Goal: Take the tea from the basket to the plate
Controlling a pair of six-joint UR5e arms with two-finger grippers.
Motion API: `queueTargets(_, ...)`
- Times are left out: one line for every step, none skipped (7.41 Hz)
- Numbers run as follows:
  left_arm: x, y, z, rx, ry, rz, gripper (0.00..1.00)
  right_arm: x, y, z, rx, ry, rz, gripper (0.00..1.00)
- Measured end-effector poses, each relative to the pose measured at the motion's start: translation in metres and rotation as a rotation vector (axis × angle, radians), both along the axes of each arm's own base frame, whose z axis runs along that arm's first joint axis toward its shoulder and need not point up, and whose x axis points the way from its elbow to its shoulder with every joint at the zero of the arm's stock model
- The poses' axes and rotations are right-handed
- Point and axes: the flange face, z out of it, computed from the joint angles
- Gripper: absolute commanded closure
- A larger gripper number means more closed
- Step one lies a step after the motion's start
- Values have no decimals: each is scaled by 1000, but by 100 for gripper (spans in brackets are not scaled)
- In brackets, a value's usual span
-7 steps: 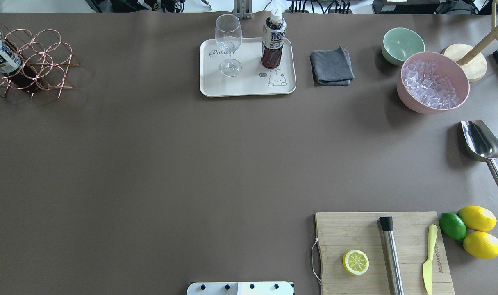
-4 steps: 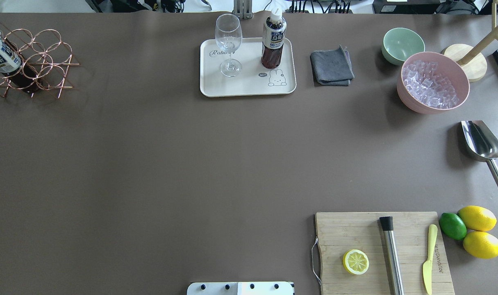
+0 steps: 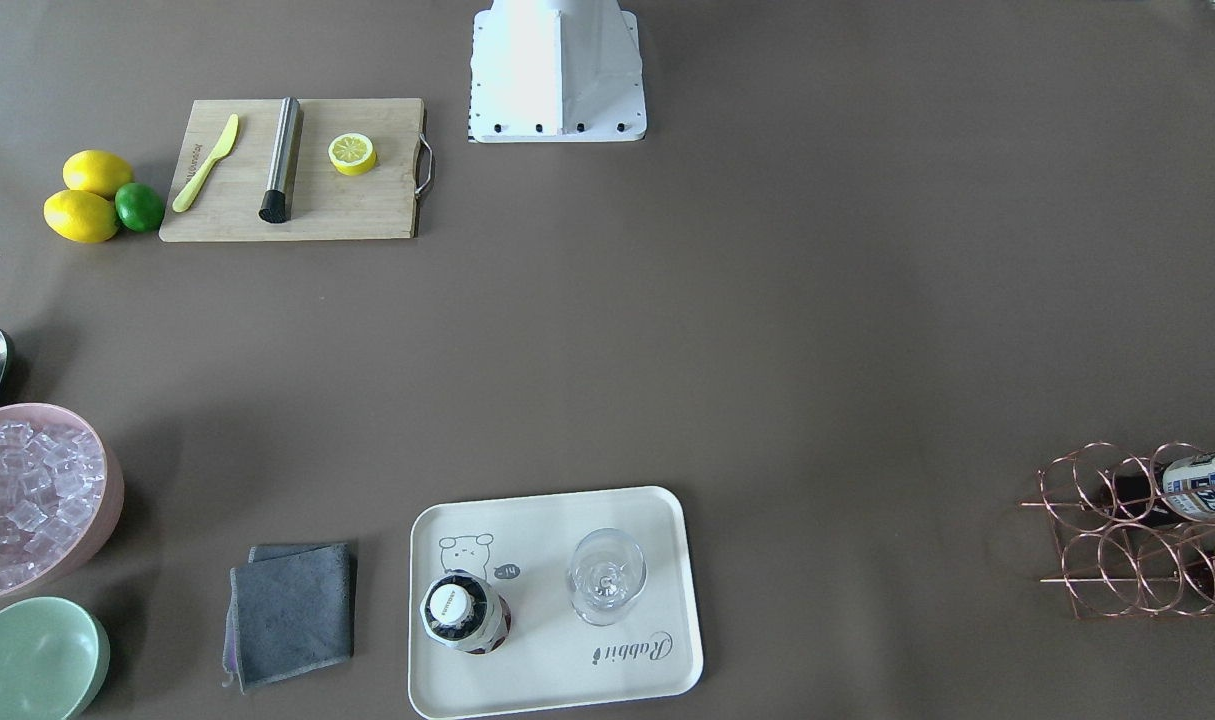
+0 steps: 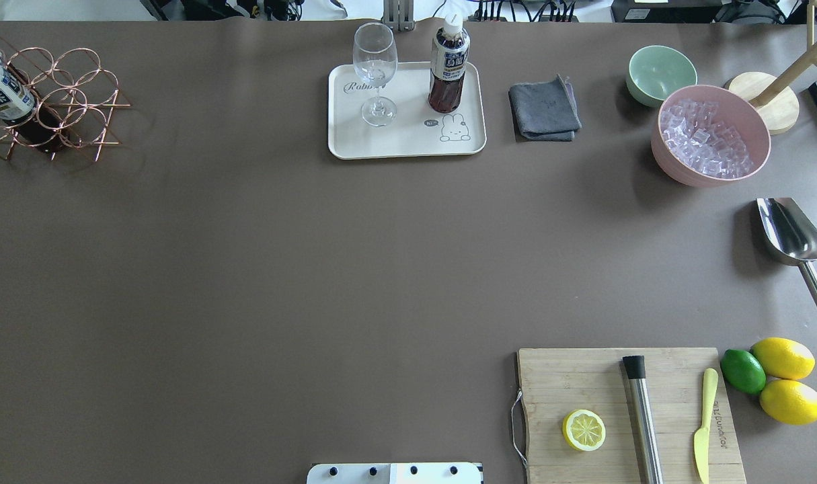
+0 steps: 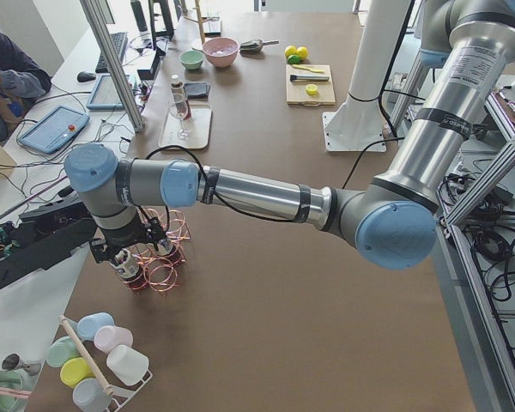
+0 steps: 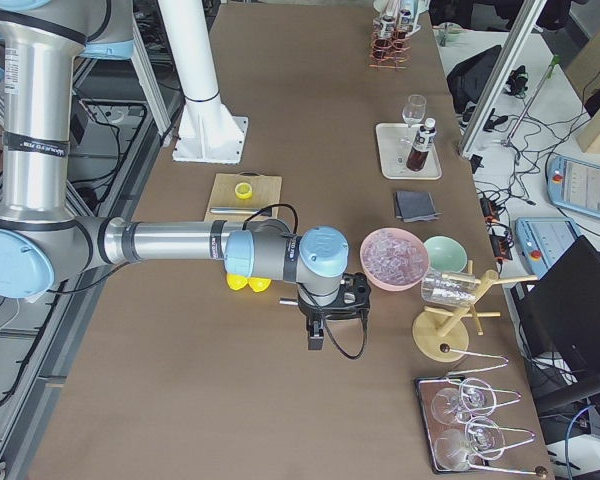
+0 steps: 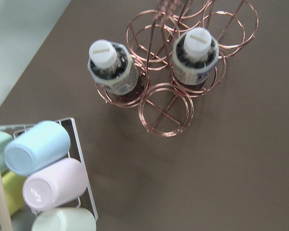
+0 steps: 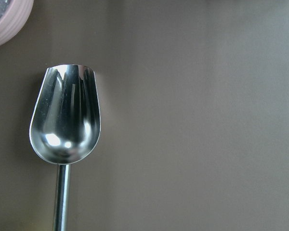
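- Nothing has moved overhead: tea (image 4: 448, 67) stands on plate (image 4: 408, 144), upper centre; delivery looks done.
- Left claw (image 5: 124, 257) hangs over basket (image 5: 170, 256), lower left, open; right claw (image 6: 318, 338) mid-frame; whether it is clenched, I cannot tell.

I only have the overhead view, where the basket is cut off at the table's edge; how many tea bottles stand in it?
Observer: Two bottles stand upright in neighbouring rings of the basket.
Operator: Thank you; where is the left gripper?
Observer: The left gripper hangs over the basket in the left side view; it is open.
Operator: And the right gripper?
Observer: The right gripper hangs beside the pink bowl; its wrist camera looks down on the metal scoop.
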Motion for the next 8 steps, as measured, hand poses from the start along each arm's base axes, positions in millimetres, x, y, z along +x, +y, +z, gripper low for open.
queueTargets(-4, 22, 28, -129, 49, -99, 1, 0, 1, 2, -3, 1, 0, 0)
queueTargets(-3, 37, 40, -248, 91, -198, 1, 1, 3, 5, -11, -4, 3, 0)
queueTargets(0, 47, 45, -355, 117, -289, 1, 2, 4, 7, -16, -6, 6, 0)
queueTargets(3, 52, 46, -464, 132, -381, 1, 2, 4, 7, -15, -4, 7, 0)
queueTargets(8, 53, 47, -551, 137, -448, 1, 3, 3, 5, -11, -1, 7, 0)
queueTargets(16, 52, 47, -612, 136, -489, 1, 3, 4, 5, -11, -1, 8, 0)
queueTargets(23, 51, 47, -663, 135, -523, 1, 3, 4, 5, -11, -2, 8, 0)
queueTargets(32, 49, 43, -691, 133, -538, 1, 4, 5, 5, -11, -1, 9, 0)
